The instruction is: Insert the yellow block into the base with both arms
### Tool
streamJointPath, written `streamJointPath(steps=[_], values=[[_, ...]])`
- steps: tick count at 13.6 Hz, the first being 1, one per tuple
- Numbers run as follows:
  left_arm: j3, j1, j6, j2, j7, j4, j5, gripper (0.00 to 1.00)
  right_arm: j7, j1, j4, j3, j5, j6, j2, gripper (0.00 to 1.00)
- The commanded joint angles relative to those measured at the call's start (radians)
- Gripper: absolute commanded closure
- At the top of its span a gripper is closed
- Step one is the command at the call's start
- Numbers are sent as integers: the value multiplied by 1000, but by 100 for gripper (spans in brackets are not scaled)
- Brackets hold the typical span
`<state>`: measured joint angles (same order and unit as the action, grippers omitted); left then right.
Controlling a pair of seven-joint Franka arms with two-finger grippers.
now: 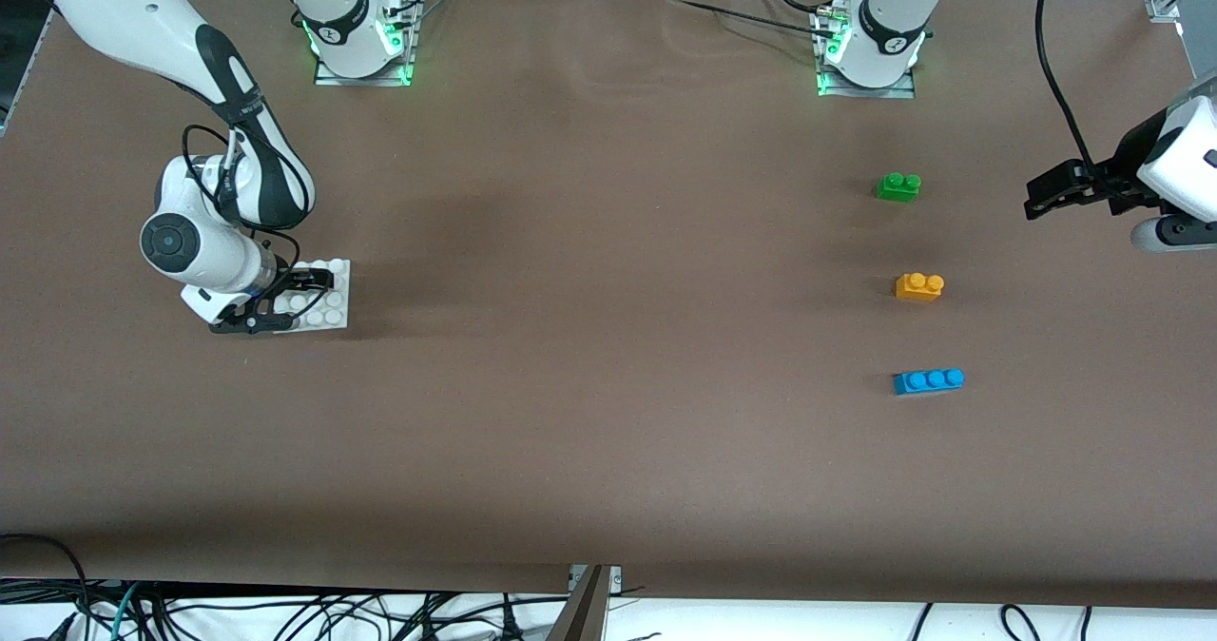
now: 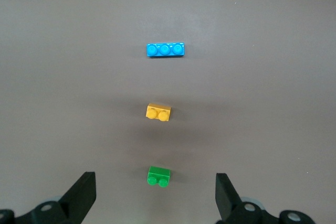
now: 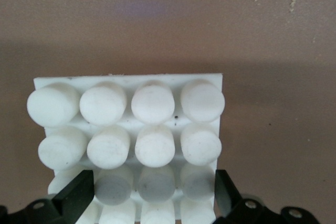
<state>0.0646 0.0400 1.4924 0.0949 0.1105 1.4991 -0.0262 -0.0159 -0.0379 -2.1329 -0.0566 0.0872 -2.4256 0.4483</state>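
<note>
The base [image 3: 126, 129], a white square plate, lies flat on the brown desk [image 3: 168, 19] and fills the middle of the right wrist view. Its round studs stand in rows of four; two full rows show clearly, and two more rows sit in shadow closer to the right gripper [image 3: 153, 195]. The gripper's two black fingers [image 3: 79, 192] stand spread wide, the left one over the base's left column of studs, the right one by its right edge; whether they touch the plate cannot be told. A small dark speck sits on the base between two studs. The desk past the base shows faint pale marks.
</note>
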Motion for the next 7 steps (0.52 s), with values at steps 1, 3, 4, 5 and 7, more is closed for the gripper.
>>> streamJointPath(steps=[1,3,4,5,7], values=[[3,1,-14,-11,9,-7,-20,0,88,-36,-2,23,-3,-70,50,0],[3,1,-14,-11,9,-7,-20,0,100,-51,-1,26,-3,-93,58,0],[3,1,-14,-11,9,-7,-20,0,100,-63,-1,26,-3,-104,59,0],[3,0,-14,-11,9,-8,-20,0,100,-75,-1,26,-4,-116,59,0],[4,-2,-14,-11,9,-8,-20,0,102,-92,1,38,-7,-141,66,0]])
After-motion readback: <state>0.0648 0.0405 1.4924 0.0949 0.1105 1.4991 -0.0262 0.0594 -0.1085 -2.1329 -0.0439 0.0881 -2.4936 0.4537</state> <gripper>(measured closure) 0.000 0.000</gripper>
